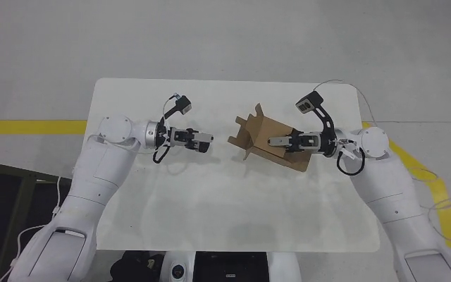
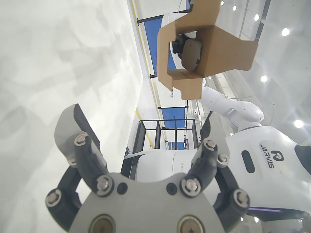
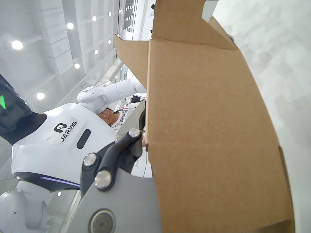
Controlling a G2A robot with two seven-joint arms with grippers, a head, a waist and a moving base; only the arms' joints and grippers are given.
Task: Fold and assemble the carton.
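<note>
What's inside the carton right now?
Through the open end of the carton, one finger of the right gripper shows, clamping a wall. No contents visible; walls hide the rest.

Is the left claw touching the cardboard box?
Apart. The top view shows a strip of bare table between the left gripper and the carton. The left wrist view shows the carton well beyond the open gripper.

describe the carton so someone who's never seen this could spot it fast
Start at the white table seen from above, then look toward the right gripper. It is shut on one wall of the carton, a cardboard box with flaps splayed open. It is the only brown thing there; the left gripper is open, apart from it.
</note>
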